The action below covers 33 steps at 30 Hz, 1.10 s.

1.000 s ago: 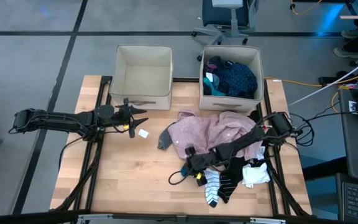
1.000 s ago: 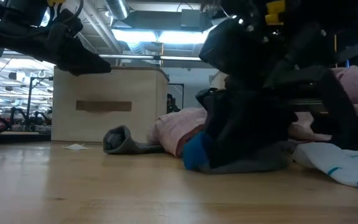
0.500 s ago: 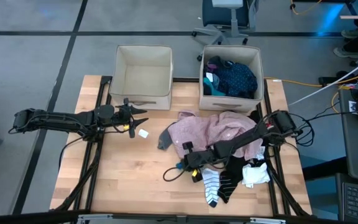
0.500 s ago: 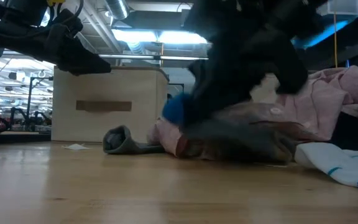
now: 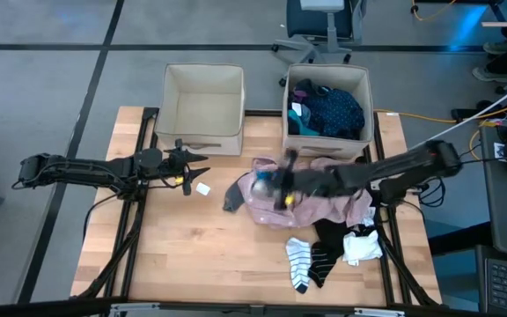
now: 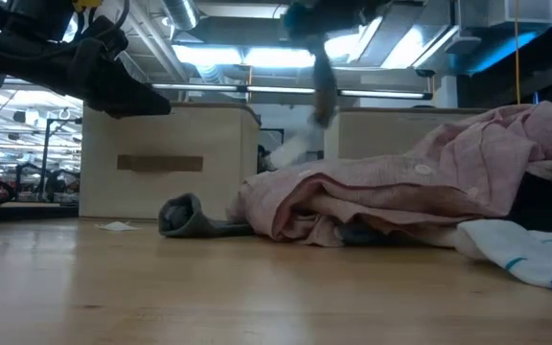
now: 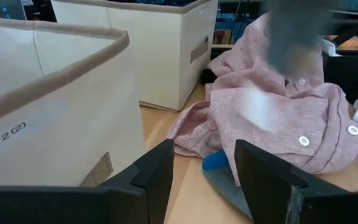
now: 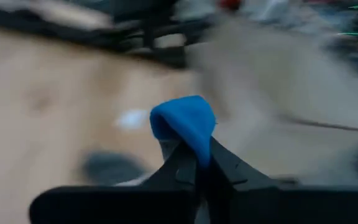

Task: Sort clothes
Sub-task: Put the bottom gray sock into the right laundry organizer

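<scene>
My right gripper (image 5: 277, 185) hangs high over the pink shirt (image 5: 317, 198), shut on a grey sock with a blue end (image 8: 184, 121); the sock (image 6: 320, 88) dangles blurred in the low view. A second grey sock (image 5: 232, 195) lies on the table at the shirt's left edge. Striped (image 5: 298, 261), black (image 5: 326, 254) and white (image 5: 361, 246) socks lie near the front right. My left gripper (image 7: 204, 171) stays open, touching nothing, above the table by the left bin (image 5: 202, 107). My right gripper pinches the sock's blue end (image 8: 186, 134) between its two fingers; the blue cloth bulges out past the fingertips. The grey remainder hangs below the gripper, lifted clear of the table and the shirt. One layer or several, I cannot tell.
Two beige bins stand at the far edge: the left one shows nothing inside, the right one (image 5: 326, 79) holds dark clothes. A small white tag (image 5: 203, 187) lies on the wood. Bare table stretches across the left and near middle.
My right gripper has shut on the sock at the near side of the pile, then risen fast and swung toward the far edge over the pink shirt, tipping from pointing down toward level. The sock has come up off the table and now hangs free.
</scene>
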Tool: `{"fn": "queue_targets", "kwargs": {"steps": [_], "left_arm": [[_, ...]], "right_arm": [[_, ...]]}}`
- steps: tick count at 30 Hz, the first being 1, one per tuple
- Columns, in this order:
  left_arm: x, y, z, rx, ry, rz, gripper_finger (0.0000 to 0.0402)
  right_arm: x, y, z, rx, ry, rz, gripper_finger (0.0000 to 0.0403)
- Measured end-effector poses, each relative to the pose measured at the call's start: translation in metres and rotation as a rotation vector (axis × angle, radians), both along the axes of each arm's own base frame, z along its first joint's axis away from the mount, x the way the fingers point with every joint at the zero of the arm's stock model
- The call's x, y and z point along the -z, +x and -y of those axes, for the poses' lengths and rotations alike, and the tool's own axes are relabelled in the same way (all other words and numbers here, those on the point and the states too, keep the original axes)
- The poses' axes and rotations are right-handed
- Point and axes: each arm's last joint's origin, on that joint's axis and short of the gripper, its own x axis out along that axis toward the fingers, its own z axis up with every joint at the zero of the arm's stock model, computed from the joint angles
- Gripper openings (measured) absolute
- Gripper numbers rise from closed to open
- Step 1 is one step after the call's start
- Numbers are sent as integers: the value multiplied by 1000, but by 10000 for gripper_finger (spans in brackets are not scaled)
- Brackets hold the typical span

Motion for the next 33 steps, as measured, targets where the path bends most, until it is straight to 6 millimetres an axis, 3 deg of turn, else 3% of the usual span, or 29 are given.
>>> {"fn": "queue_targets", "kwargs": {"steps": [5, 10, 15, 21, 24, 27, 30, 33], "left_arm": [[0, 0, 0, -2, -10, 0, 162], [0, 0, 0, -3, -11, -1, 162], [1, 0, 0, -5, -20, -5, 162], [2, 0, 0, -7, -30, -8, 162], [2, 0, 0, -7, -29, -8, 162], [2, 0, 0, -4, -31, -13, 162], [3, -1, 0, 2, -24, -28, 162], [3, -1, 0, 3, -21, -28, 162]], "right_arm": [[-48, -36, 48, 300, -41, 170, 18], [-72, -67, 95, 498, -93, 232, 17], [-63, -78, 135, 633, -82, 145, 17], [-20, -80, 174, 837, 141, 136, 26], [-4, -83, 186, 889, 220, 87, 44], [-1, -82, 188, 916, 257, 102, 79], [-11, -84, 185, 886, 279, 127, 124], [-35, -89, 171, 777, 311, 90, 163]]}}
